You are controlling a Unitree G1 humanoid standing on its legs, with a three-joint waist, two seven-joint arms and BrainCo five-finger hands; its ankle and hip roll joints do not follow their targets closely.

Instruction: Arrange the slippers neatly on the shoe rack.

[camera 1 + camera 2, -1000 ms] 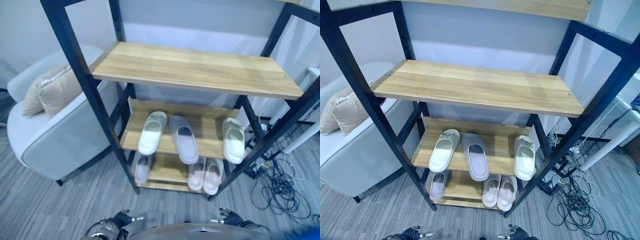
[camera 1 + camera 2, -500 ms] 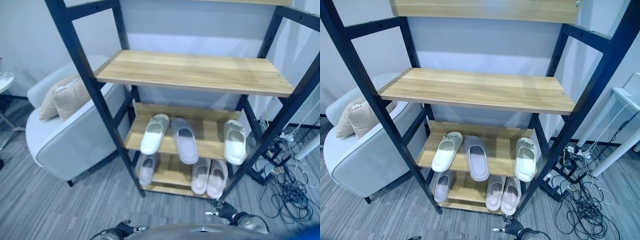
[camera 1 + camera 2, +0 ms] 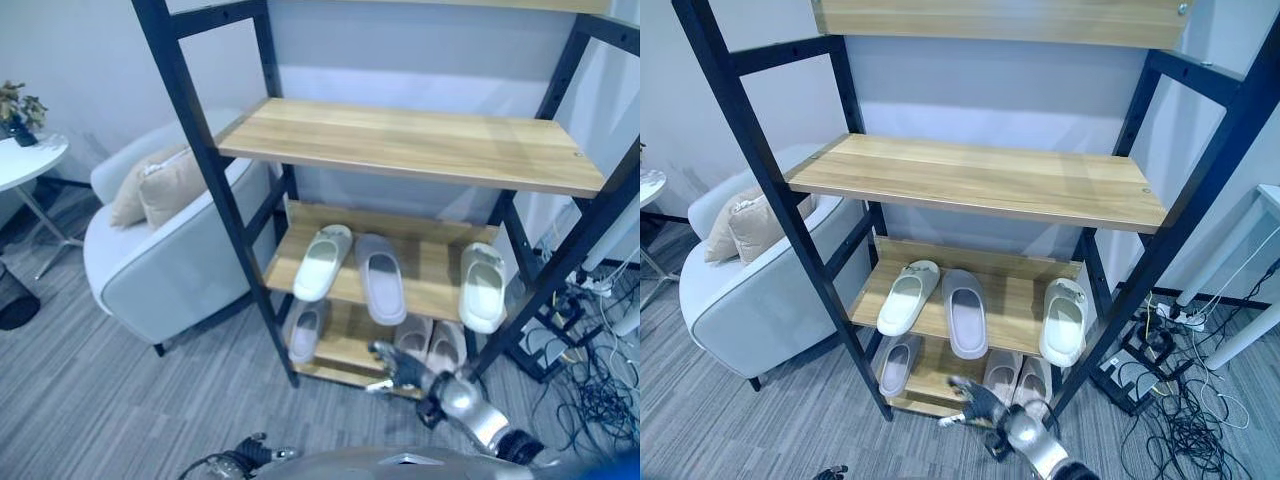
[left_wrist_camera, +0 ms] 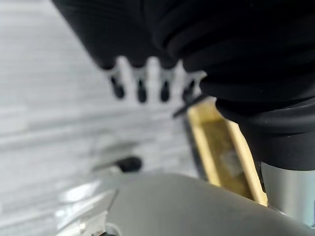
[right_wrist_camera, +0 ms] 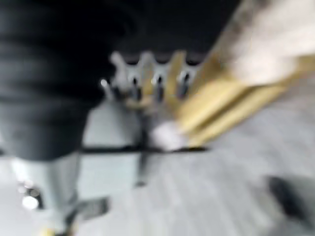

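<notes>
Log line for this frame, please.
right hand: open, raised toward bottom shelf | left hand: low, idle | black-framed wooden shoe rack: slippers untouched

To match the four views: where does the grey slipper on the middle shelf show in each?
Left eye view: grey slipper, centre of the middle shelf.
Right eye view: same shelf, between the two white slippers.
Left wrist view: not there.
Right wrist view: not there.
Shared landmark: the rack's black front post.

Grey striped carpet floor (image 3: 120, 400). A pale grey armchair (image 3: 160, 270) with beige cushions (image 3: 165, 185) stands against the light wall (image 3: 990, 90); a white side table (image 3: 25, 160) is nearby.
</notes>
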